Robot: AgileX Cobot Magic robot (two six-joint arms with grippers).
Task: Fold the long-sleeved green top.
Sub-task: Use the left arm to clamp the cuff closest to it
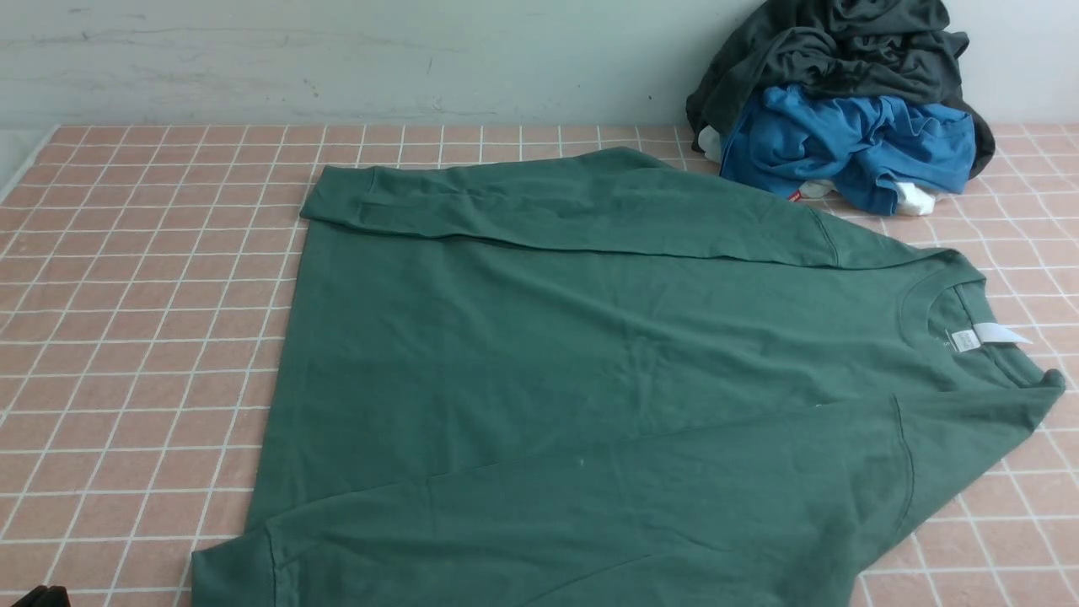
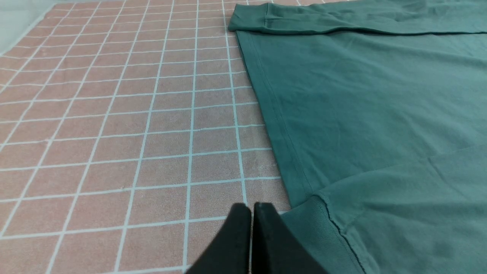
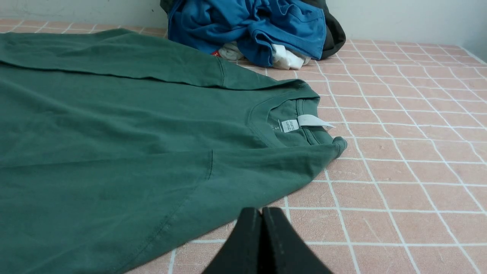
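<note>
- The green long-sleeved top is spread flat on the tiled cloth. It lies on the near side of the heap of clothes, and its far shoulder comes close to the heap.
- Its long axis runs sideways: the collar is at the end toward the heap and the hem at the end away from it.
- Both sleeves are seen laid along the body. One runs along the edge on the heap's side, the other along the opposite edge.
- The left gripper is shut with nothing held. It is placed just beside the cuff at the hem corner farthest from the heap.
- The right gripper is likewise shut and empty. It sits just off the shoulder edge on the side away from the heap, at the collar end.
- Each end of that long edge is thus matched to its own arm. A fold of that edge toward the heap is judged the likely next move.
- Bare cloth is left open past the hem. On the heap's side, room is limited by the heap itself.
</note>
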